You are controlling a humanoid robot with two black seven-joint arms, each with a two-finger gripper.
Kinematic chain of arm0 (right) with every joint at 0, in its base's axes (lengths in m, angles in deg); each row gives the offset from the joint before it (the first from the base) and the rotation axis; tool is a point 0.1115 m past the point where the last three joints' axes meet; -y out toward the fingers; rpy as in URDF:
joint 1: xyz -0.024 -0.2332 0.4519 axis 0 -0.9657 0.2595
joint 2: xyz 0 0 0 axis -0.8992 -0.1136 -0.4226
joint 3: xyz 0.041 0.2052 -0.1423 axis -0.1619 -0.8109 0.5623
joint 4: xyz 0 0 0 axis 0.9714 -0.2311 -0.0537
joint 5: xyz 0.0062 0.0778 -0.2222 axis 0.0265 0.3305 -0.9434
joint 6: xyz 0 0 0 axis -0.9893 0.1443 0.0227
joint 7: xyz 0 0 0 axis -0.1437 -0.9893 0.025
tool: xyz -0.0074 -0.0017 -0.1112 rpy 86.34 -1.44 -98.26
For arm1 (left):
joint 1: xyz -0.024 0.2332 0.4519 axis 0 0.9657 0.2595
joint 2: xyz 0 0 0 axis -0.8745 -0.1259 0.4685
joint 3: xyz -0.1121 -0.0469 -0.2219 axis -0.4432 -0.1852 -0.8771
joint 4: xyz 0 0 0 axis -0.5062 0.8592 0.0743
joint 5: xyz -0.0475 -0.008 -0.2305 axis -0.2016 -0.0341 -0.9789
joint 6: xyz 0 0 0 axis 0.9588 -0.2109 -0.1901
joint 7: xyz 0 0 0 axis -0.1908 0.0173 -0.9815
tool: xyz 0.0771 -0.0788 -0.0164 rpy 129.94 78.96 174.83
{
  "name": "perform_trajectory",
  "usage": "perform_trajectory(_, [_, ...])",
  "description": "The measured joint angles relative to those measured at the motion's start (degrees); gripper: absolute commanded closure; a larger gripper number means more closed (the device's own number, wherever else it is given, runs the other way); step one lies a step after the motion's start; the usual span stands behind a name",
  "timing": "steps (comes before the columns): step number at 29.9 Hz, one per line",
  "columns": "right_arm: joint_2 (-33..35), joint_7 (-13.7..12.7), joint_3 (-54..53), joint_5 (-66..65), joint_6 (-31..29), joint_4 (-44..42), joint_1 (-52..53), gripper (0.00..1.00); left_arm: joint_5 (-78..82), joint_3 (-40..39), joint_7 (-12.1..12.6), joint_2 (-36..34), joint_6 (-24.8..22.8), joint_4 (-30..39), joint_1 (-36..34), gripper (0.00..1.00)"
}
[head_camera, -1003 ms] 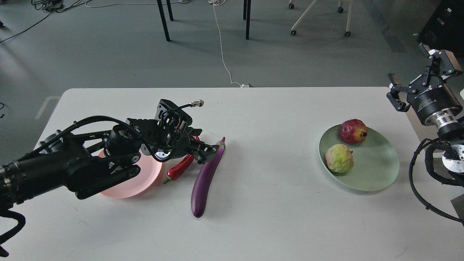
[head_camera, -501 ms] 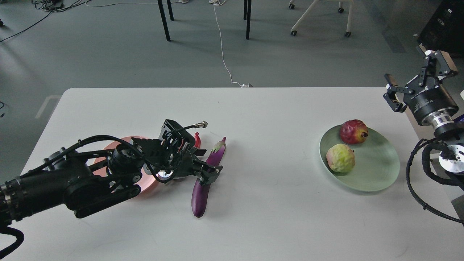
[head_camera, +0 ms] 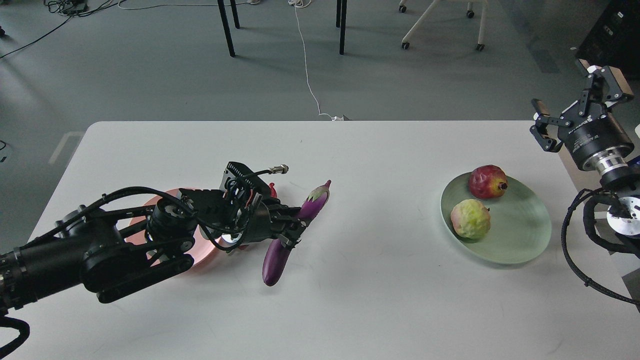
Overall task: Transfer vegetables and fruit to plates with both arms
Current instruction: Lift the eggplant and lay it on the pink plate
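My left gripper (head_camera: 289,227) is shut on the middle of the purple eggplant (head_camera: 274,257), which hangs tilted just above the table, cap end up and to the right. The red chili (head_camera: 272,189) is mostly hidden behind the gripper; only its tip shows. The pink plate (head_camera: 202,255) lies under my left arm, largely covered. The mint green plate (head_camera: 520,240) at the right holds the pomegranate (head_camera: 486,181) and the yellow-green fruit (head_camera: 469,218). My right gripper (head_camera: 575,102) is open and empty, raised past the table's right edge.
The white table (head_camera: 375,300) carries everything. Beyond its far edge are the grey floor, black table legs (head_camera: 226,30), a white cable (head_camera: 306,65) and a chair base (head_camera: 440,25).
My left gripper dropped onto the eggplant's middle, closed on it and lifted it, tilting it with the cap end swinging right. The right gripper shifted only slightly.
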Motion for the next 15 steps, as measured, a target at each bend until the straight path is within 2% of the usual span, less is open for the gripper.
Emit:
perform_trajectory(6, [0.5, -0.3, 0.2, -0.4, -0.3, -0.4, 1.9, 0.01, -7.7, -5.4, -0.7, -13.1, -4.9, 8.6, -0.6, 0.87])
perform_trajectory(11, [0.3, -0.4, 0.5, -0.7, -0.3, -0.5, 2.5, 0.01, -8.6, -4.0, -5.3, -24.3, -5.1, 8.6, 1.2, 0.87])
perform_trajectory(14, [0.0, -0.4, 0.7, -0.8, -0.2, -0.5, 2.5, 0.01, -8.8, -3.1, -6.5, -26.7, -4.0, 6.2, 2.8, 0.86])
perform_trajectory(15, [-0.1, -0.4, 0.7, -0.8, -0.1, -0.4, 2.5, 0.01, -8.8, -2.9, -6.7, -26.8, -3.5, 4.7, 3.4, 0.82])
